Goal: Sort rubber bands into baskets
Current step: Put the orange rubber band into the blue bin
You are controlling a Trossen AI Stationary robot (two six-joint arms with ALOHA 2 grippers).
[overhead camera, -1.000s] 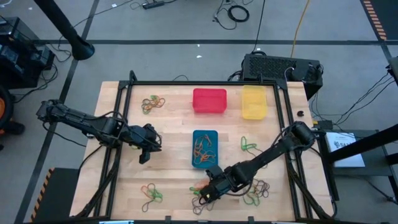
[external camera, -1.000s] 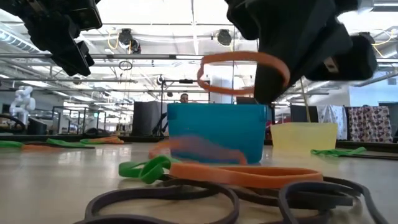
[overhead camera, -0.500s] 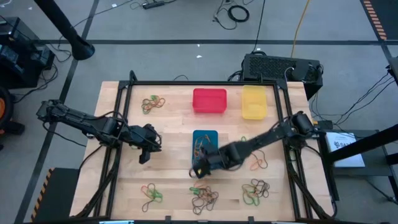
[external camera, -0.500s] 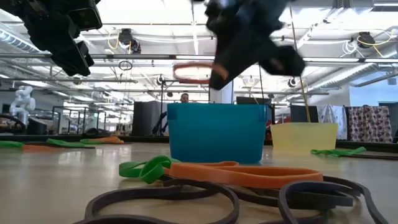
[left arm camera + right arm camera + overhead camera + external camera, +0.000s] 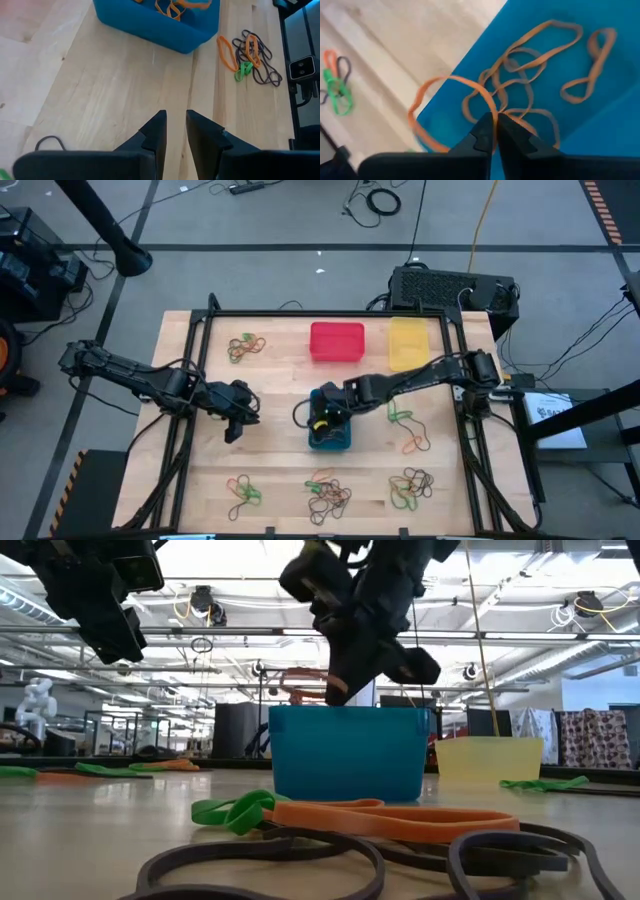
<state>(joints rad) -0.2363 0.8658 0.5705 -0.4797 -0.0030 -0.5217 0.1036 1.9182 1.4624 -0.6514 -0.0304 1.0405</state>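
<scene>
Jaws of the left gripper [image 5: 233,423] stand slightly parted and empty, hovering above bare counter [image 5: 275,450] left of the blue basket [image 5: 330,438]. Jaws of the right gripper [image 5: 495,131] are pinched on an orange rubber band [image 5: 427,127], held over the blue basket's left rim; the loop hangs partly outside the wall, so it appears not yet released.

Progress, left to right: a mixed cluster of bands [image 5: 245,346] lies at the far left of the counter, another [image 5: 241,490] at the near left. The blue basket already holds several orange bands [image 5: 545,65]. A near-centre tangle [image 5: 328,495] and a near-right tangle [image 5: 411,486] lie unsorted, as do a green band [image 5: 400,414] and an orange band [image 5: 414,444] just right of the blue basket. The red basket [image 5: 337,342] and yellow basket [image 5: 408,344] show no bands inside. Judged so, only part of the orange sorting is done; green and dark bands are untouched.
</scene>
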